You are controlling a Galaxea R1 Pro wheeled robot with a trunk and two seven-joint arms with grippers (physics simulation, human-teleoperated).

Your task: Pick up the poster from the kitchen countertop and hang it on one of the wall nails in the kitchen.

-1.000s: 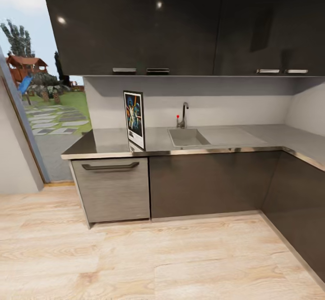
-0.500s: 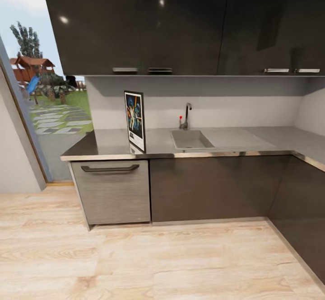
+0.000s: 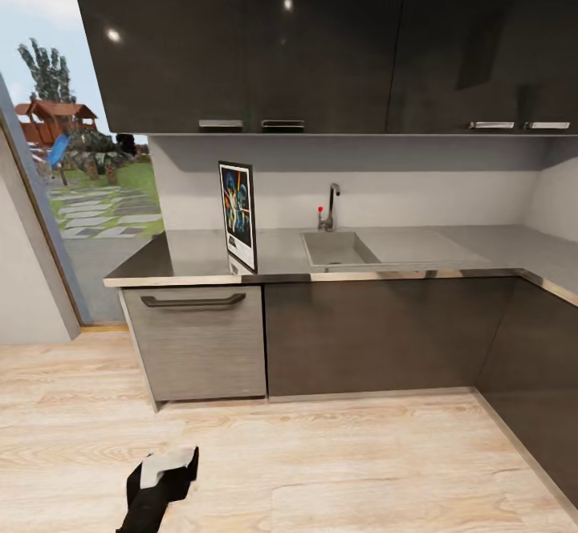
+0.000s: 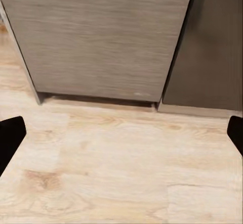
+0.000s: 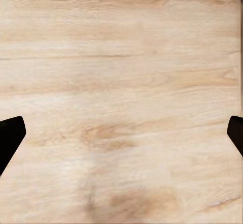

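Note:
The poster stands upright on the kitchen countertop, left of the sink basin, its blue-black artwork facing me. The left arm rises into the head view's lower left, low over the wood floor and well short of the counter. In the left wrist view, my left gripper is open with nothing between its fingers, facing a grey drawer front. My right gripper is also open and empty, hanging over bare floor. The wall nails are out of view.
Dark wall cabinets hang above the counter, base cabinets below. The counter turns a corner at the right. A tap stands behind the sink. A glass opening to a garden is at the left. Wood floor lies before the counter.
The left arm has come up into the bottom of the head view. The view has shifted slightly, so the camera moved; the poster stays put on the counter.

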